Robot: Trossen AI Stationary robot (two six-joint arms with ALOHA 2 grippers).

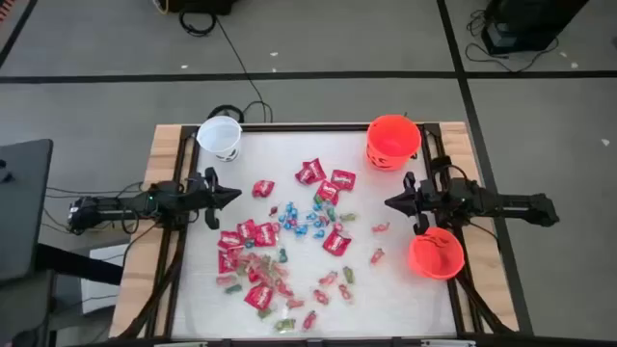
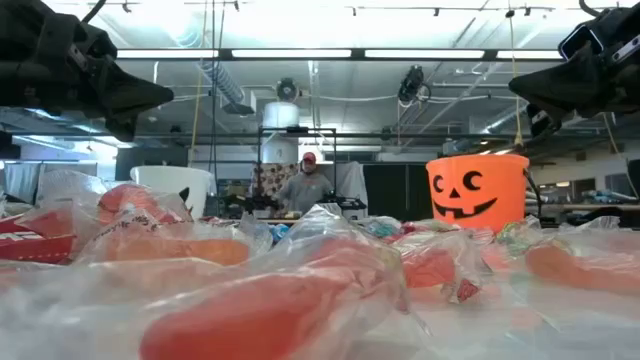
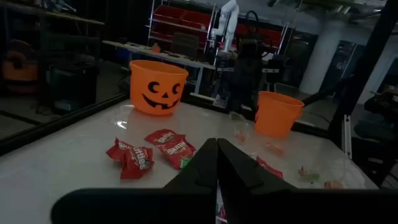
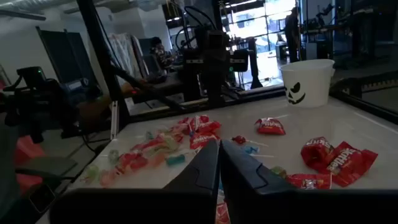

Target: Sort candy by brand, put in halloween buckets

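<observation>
While both hands hung shut, left hand (image 1: 234, 196) and right hand (image 1: 389, 202) empty | candy (image 1: 289, 241) lay heaped mid-table, buckets (image 1: 392, 142) at edges | I feared overlapping wrappers yielding double picks, mixing brands.

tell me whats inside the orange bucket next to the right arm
From above, the plain orange bucket shows only bare orange floor, no candy. The right pincer overlaps its upper rim, hiding a sliver inside.
</observation>
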